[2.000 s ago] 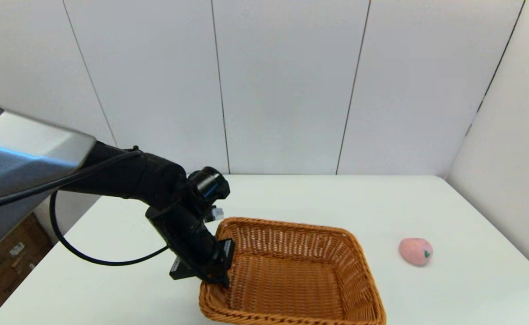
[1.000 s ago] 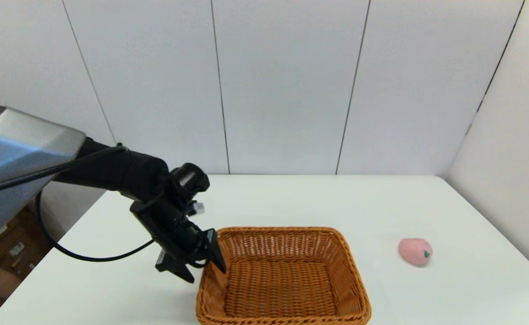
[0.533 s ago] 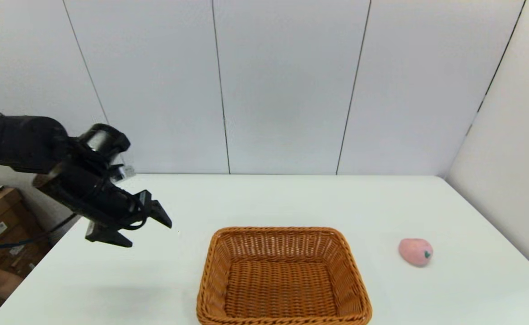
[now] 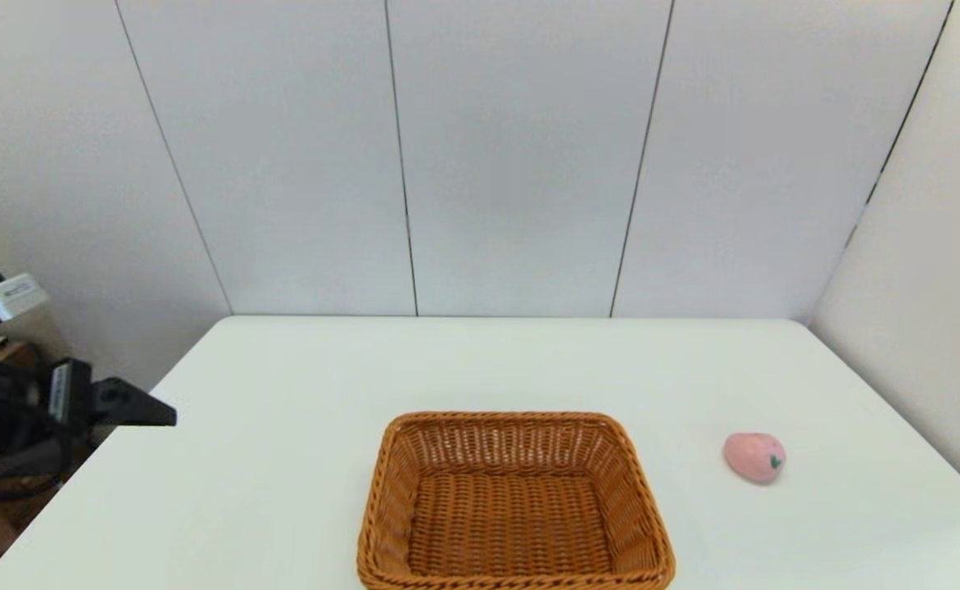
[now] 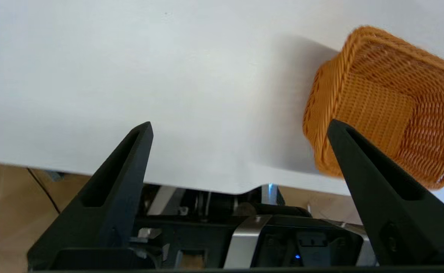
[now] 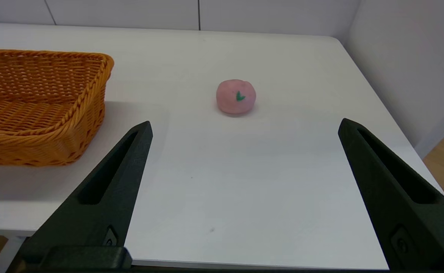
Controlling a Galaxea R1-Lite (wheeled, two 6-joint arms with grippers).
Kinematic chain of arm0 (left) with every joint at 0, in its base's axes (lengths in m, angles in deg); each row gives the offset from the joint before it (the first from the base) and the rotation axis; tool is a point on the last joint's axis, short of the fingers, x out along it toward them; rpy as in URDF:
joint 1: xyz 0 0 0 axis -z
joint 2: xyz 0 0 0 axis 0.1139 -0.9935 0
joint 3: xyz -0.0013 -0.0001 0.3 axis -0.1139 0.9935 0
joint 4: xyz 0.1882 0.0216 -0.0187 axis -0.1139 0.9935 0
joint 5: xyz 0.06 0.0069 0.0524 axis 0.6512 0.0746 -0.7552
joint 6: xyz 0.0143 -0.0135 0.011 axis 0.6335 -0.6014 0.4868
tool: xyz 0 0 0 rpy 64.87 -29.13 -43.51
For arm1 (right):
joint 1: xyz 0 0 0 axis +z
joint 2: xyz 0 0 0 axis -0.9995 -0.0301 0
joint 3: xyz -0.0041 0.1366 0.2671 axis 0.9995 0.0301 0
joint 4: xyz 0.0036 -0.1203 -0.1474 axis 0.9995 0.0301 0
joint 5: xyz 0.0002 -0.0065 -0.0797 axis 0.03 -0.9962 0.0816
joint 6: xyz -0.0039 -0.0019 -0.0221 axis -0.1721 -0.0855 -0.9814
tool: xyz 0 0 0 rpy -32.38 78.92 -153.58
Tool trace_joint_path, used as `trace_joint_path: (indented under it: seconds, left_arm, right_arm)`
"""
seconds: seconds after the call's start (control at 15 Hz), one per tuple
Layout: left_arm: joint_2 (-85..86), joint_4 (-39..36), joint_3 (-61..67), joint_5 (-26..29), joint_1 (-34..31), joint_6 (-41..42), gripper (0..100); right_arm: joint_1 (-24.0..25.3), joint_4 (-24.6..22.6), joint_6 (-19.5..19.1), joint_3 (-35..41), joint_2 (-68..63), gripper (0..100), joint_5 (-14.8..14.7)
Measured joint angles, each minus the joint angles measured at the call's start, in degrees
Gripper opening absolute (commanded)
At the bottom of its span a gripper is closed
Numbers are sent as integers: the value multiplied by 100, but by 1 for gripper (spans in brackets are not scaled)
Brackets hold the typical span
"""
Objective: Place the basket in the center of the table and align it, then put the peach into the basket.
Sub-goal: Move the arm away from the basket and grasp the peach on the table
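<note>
Sitting square on the table [image 4: 300, 426], your basket [image 4: 515, 501] holds nothing, and the peach [image 4: 754, 456] lies well apart to the basket's right. Your left gripper [image 5: 241, 129] hangs spread wide, probably just off the table's left edge. Your right gripper [image 6: 244, 127], fingers wide, faces the peach.

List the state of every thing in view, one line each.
basket: upright on the table, empty, held by nothing.
peach: lying on the table to the basket's right, apart from it, not gripped.
table: bears the basket and the peach.
left claw: open, empty, off the table's left edge.
right claw: open, empty, facing the peach, short of it.
</note>
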Motion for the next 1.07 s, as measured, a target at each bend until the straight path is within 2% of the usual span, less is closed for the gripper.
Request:
trace_joint_path:
  seconds: [0.67, 0.93, 1.07]
  left_arm:
    - [4209, 827, 1958, -249, -24, 694, 100]
    - [5458, 852, 2534, -268, -28, 1075, 100]
    - [5910, 739, 2787, -468, -30, 1367, 100]
  right_arm:
    - [5, 5, 0, 0, 116, 100, -4]
    - [2, 2, -2, 0, 135, 100, 2]
    - [2, 5, -2, 0, 138, 100, 0]
